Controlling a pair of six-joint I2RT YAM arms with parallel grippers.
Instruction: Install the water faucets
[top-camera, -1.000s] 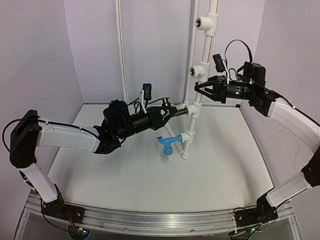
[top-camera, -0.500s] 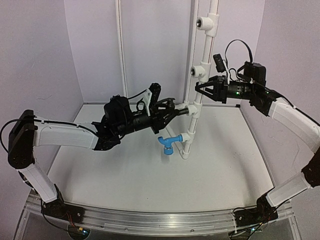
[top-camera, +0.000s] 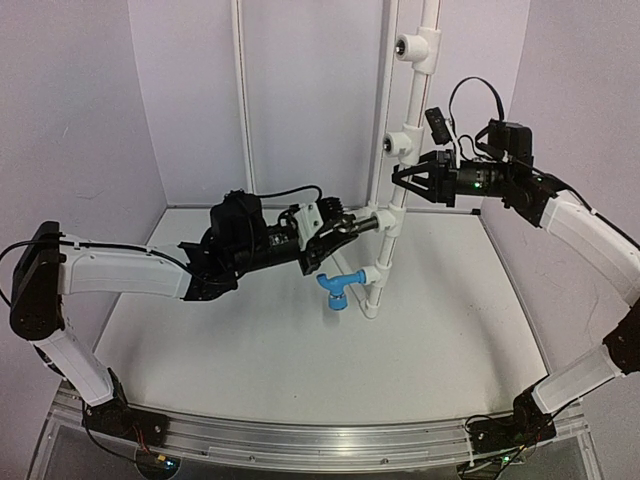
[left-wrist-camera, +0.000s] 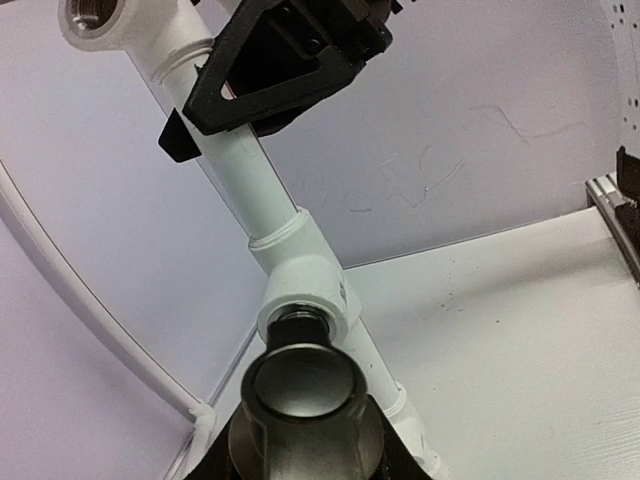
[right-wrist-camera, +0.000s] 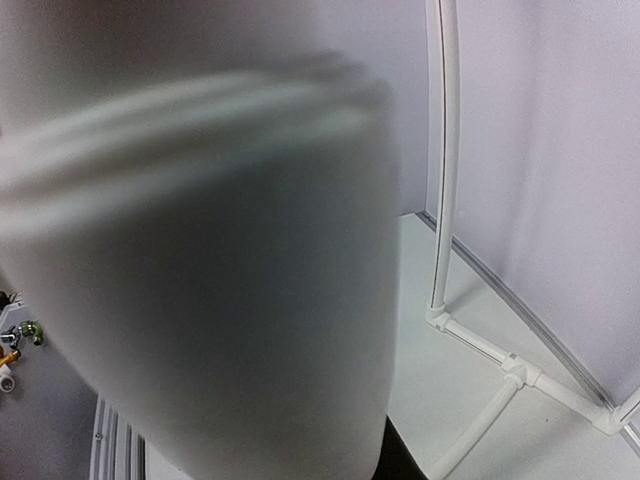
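Status: blue tap (top-camera: 338, 287) sits in the lowest tee (top-camera: 372, 274), spout up; I count that one done; left gripper (top-camera: 340, 226) is closed on the black tap (left-wrist-camera: 305, 385), whose threaded end is at the mouth of the middle tee (left-wrist-camera: 300, 298); how deep it sits I cannot tell; right gripper (top-camera: 406, 181) is clamped round the pipe (left-wrist-camera: 245, 170) just above, bracing it; its own camera shows that pipe only as a blur. Left to do, by my reckoning: screw the black tap home, then release; two higher sockets (top-camera: 398, 143) stand open.
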